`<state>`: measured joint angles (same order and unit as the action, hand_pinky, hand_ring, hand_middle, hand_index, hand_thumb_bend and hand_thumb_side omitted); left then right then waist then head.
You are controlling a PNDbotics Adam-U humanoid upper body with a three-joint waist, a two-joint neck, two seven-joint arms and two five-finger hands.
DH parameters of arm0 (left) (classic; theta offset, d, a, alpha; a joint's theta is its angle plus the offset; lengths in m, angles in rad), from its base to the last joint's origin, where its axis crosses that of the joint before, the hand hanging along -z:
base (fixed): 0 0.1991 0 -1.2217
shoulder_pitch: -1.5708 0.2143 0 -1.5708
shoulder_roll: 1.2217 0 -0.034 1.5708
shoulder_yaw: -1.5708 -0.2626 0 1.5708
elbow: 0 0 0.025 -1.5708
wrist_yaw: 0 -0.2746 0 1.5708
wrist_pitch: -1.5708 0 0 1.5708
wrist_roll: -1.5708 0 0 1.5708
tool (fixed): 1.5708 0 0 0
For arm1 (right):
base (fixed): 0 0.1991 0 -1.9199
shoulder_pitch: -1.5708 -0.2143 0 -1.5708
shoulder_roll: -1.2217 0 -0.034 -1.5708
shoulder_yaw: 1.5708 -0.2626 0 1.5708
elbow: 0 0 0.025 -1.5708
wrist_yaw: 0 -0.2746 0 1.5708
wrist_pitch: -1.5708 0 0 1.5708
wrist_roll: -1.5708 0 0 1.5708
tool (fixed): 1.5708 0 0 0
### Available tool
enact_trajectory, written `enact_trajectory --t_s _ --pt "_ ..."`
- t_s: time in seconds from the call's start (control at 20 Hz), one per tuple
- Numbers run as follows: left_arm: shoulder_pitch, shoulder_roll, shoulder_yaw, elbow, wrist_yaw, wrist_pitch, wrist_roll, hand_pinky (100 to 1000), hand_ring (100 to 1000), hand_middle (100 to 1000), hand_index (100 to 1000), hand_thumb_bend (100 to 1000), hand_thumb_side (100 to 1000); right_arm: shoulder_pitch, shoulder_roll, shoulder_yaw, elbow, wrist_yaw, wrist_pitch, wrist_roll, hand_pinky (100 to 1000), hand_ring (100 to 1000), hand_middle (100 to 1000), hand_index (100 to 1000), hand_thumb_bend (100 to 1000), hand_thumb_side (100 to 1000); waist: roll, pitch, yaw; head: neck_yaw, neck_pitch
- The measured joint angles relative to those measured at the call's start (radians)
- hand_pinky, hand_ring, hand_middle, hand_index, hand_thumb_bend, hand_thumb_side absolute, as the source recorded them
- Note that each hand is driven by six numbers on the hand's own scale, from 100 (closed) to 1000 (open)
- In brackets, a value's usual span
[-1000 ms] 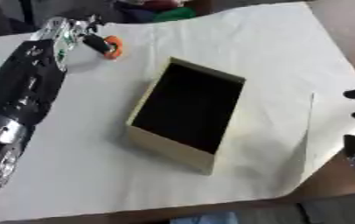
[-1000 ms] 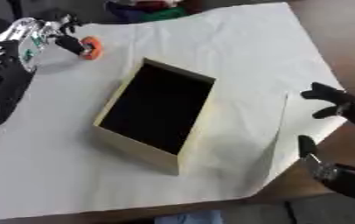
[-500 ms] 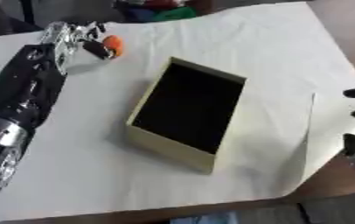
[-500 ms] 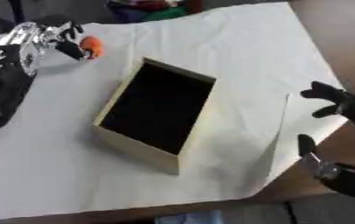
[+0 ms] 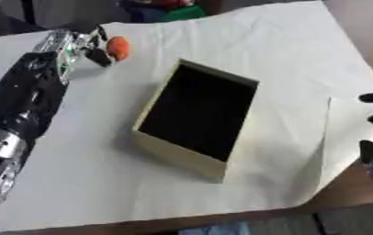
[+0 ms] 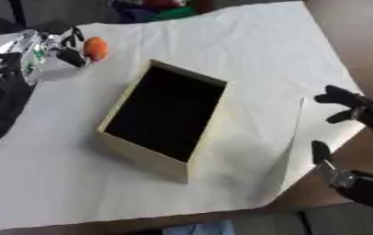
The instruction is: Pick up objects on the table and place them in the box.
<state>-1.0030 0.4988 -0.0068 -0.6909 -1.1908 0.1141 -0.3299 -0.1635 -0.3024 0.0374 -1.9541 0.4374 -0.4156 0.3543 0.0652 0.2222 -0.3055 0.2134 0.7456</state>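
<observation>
The left robot hand (image 5: pixel 81 43) reaches to the far left, fingers curled beside the orange ball (image 5: pixel 117 47), not visibly gripping it. The open box (image 5: pixel 198 117) waits mid-counter. The right robot hand (image 6: pixel 358 114) idles relaxed, near right.

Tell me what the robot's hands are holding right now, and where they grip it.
The left hand has its fingers around the orange ball, on its left side. The right hand holds nothing.
</observation>
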Motion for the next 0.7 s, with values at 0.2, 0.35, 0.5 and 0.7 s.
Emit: enact_trajectory --t_s 0.2,0.35,0.5,0.7 --pt "0.002 -0.008 0.000 0.000 0.010 -0.005 0.039 746 660 675 855 261 417 0.000 0.000 0.000 0.000 0.000 -0.002 0.002 677 891 827 1000 100 303 0.000 0.000 -0.002 0.000 -0.001" --pt "0.007 -0.008 -0.001 0.000 0.019 -0.009 0.053 739 645 658 839 238 418 -0.003 0.000 0.000 0.000 0.000 -0.002 0.002 677 891 827 1000 100 305 0.000 0.000 -0.002 0.000 -0.003" --pt "0.009 -0.010 -0.004 0.000 0.020 -0.009 0.067 728 626 638 820 177 431 -0.003 0.000 0.000 0.000 0.000 -0.002 0.002 677 891 826 1000 100 306 0.000 0.001 -0.003 -0.001 -0.005" --pt "0.013 -0.017 -0.007 0.000 0.010 -0.005 0.101 678 568 572 748 100 425 -0.003 0.004 0.000 0.000 0.000 -0.002 0.002 676 891 826 1000 100 308 0.001 0.001 -0.003 -0.001 -0.007"
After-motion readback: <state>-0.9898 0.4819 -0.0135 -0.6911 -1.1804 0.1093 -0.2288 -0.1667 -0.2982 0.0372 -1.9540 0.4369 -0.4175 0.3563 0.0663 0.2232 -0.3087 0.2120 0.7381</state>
